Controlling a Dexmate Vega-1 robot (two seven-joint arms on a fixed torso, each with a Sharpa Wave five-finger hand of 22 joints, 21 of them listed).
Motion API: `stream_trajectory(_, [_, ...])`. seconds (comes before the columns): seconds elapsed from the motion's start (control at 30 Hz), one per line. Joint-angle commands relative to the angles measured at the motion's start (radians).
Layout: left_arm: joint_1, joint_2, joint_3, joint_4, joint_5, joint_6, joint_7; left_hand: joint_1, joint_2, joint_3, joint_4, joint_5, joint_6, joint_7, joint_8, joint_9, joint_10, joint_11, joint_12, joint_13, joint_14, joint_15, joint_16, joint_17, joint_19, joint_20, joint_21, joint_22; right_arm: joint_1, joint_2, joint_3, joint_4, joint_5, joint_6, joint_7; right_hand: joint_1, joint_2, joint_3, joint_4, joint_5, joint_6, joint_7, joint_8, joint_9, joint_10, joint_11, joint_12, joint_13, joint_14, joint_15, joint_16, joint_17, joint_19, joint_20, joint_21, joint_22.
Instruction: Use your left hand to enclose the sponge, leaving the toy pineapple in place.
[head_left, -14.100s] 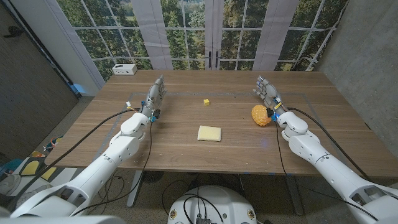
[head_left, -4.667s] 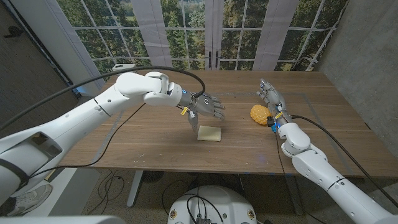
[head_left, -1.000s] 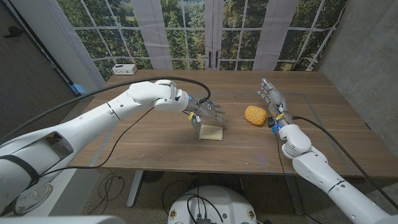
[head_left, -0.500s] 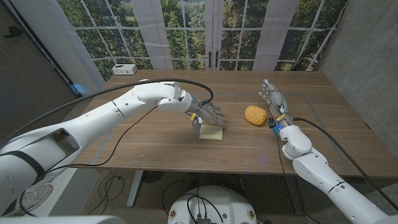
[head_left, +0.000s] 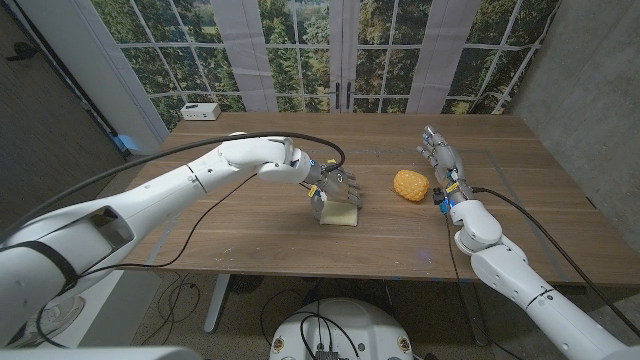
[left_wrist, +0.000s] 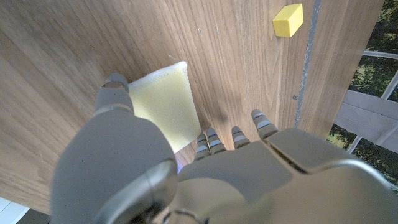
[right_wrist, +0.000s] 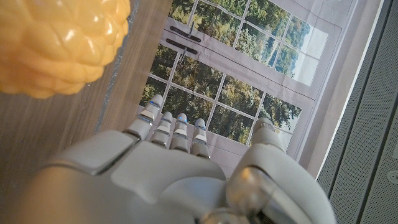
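The pale yellow sponge (head_left: 341, 214) lies flat on the wooden table (head_left: 250, 235) near its middle. My left hand (head_left: 335, 187) hovers low over the sponge's far part, fingers spread and pointing down. In the left wrist view the sponge (left_wrist: 163, 106) sits between the thumb (left_wrist: 114, 89) at its corner and the fingertips (left_wrist: 206, 142) at its opposite edge; a firm grip does not show. The yellow toy pineapple (head_left: 410, 185) lies right of the sponge, apart from it. My right hand (head_left: 441, 162) stands just right of the pineapple (right_wrist: 53, 40), fingers straight and holding nothing.
A small yellow cube (left_wrist: 288, 20) sits on the table beyond my left hand's fingers. A white box (head_left: 201, 111) stands at the table's far left corner. Windows run behind the table's far edge.
My left arm swung in from the table's left side to the sponge. Over the last second the left hand sank lower and edged right over it. Sponge and pineapple stayed put.
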Motion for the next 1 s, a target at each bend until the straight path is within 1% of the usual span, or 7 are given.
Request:
stream_trajectory(0.03, [-0.017, -0.025, 0.035, 0.054, -0.013, 0.003, 0.014, 0.014, 0.015, 0.004, 0.001, 0.012, 0.009, -0.016, 0.003, 0.002, 0.022, -0.008, 0.008, 0.0, 0.012, -0.005, 0.008, 0.0, 0.012, 0.0, 0.01, 0.003, 0.003, -0.002, 0.007, 0.009, 0.006, 0.003, 0.003, -0.008, -0.002, 0.001, 0.004, 0.005, 0.008, -0.004, 0.0, 0.003, 0.009, 0.004, -0.001, 0.006, 0.005, 0.005, -0.001, 0.002, 0.005, 0.002, 0.001, 0.004])
stream_trajectory(0.1, [-0.007, -0.014, 0.035, 0.047, 0.014, 0.012, 0.065, 0.025, 0.028, 0.006, 0.001, 0.017, 0.036, -0.027, 0.011, 0.002, 0.04, -0.014, 0.014, -0.001, 0.021, -0.008, 0.01, -0.001, 0.016, -0.002, 0.011, 0.003, -0.001, -0.003, 0.009, 0.01, 0.009, 0.004, 0.002, -0.009, -0.002, 0.001, 0.004, 0.005, 0.007, -0.004, 0.0, 0.003, 0.009, 0.003, -0.002, 0.006, 0.005, 0.006, -0.001, 0.002, 0.005, 0.002, 0.001, 0.004])
stream_trajectory(0.3, [0.023, 0.01, 0.025, 0.024, 0.045, 0.05, 0.156, 0.053, 0.052, -0.007, 0.005, 0.013, 0.186, -0.071, 0.057, -0.002, 0.177, -0.037, 0.047, -0.009, 0.09, -0.038, 0.02, -0.004, 0.053, -0.02, 0.02, 0.001, -0.007, -0.003, 0.015, 0.012, 0.013, 0.008, -0.002, -0.01, -0.001, 0.001, 0.005, 0.005, 0.008, -0.004, 0.0, 0.003, 0.011, 0.004, -0.001, 0.006, 0.006, 0.005, -0.001, 0.002, 0.006, 0.002, 0.001, 0.004])
stream_trajectory(0.47, [0.039, 0.018, 0.017, 0.006, 0.049, 0.079, 0.164, 0.102, 0.129, 0.008, 0.005, -0.021, 0.365, -0.106, 0.11, -0.008, 0.337, -0.059, 0.069, -0.018, 0.187, -0.101, 0.029, -0.007, 0.101, -0.037, 0.029, 0.0, -0.007, -0.004, 0.016, 0.014, 0.015, 0.01, 0.001, -0.01, -0.001, 0.001, 0.005, 0.006, 0.008, -0.005, 0.0, 0.003, 0.012, 0.003, 0.0, 0.006, 0.008, 0.004, -0.001, 0.001, 0.006, 0.002, 0.001, 0.004])
stream_trajectory(0.63, [0.051, 0.028, 0.011, -0.016, 0.061, 0.1, 0.175, 0.125, 0.157, 0.017, 0.0, -0.038, 0.413, -0.114, 0.121, -0.009, 0.387, -0.065, 0.069, -0.02, 0.219, -0.114, 0.028, -0.009, 0.12, -0.038, 0.032, 0.0, -0.003, -0.006, 0.017, 0.017, 0.019, 0.012, 0.01, -0.011, -0.001, 0.001, 0.005, 0.006, 0.008, -0.004, 0.0, 0.003, 0.013, 0.003, 0.0, 0.006, 0.01, 0.004, 0.0, 0.001, 0.007, 0.002, 0.001, 0.004])
stream_trajectory(0.9, [0.088, 0.054, -0.024, -0.07, 0.085, 0.165, 0.213, 0.137, 0.166, 0.017, -0.005, -0.057, 0.444, -0.122, 0.126, -0.011, 0.416, -0.069, 0.064, -0.021, 0.235, -0.121, 0.024, -0.009, 0.129, -0.042, 0.031, 0.0, 0.0, -0.008, 0.017, 0.017, 0.021, 0.017, 0.019, -0.011, 0.0, 0.002, 0.005, 0.006, 0.008, -0.005, 0.0, 0.003, 0.014, 0.003, 0.0, 0.006, 0.01, 0.004, -0.001, 0.001, 0.007, 0.001, 0.001, 0.004])
stream_trajectory(1.0, [0.11, 0.063, -0.05, -0.1, 0.109, 0.222, 0.23, 0.14, 0.167, 0.018, -0.006, -0.061, 0.446, -0.122, 0.124, -0.011, 0.418, -0.072, 0.061, -0.022, 0.236, -0.122, 0.022, -0.01, 0.13, -0.044, 0.031, -0.001, 0.001, -0.012, 0.018, 0.01, 0.017, 0.016, 0.018, -0.011, 0.0, 0.002, 0.005, 0.006, 0.008, -0.005, 0.0, 0.003, 0.014, 0.003, 0.0, 0.006, 0.01, 0.003, -0.001, 0.001, 0.007, 0.001, 0.001, 0.004])
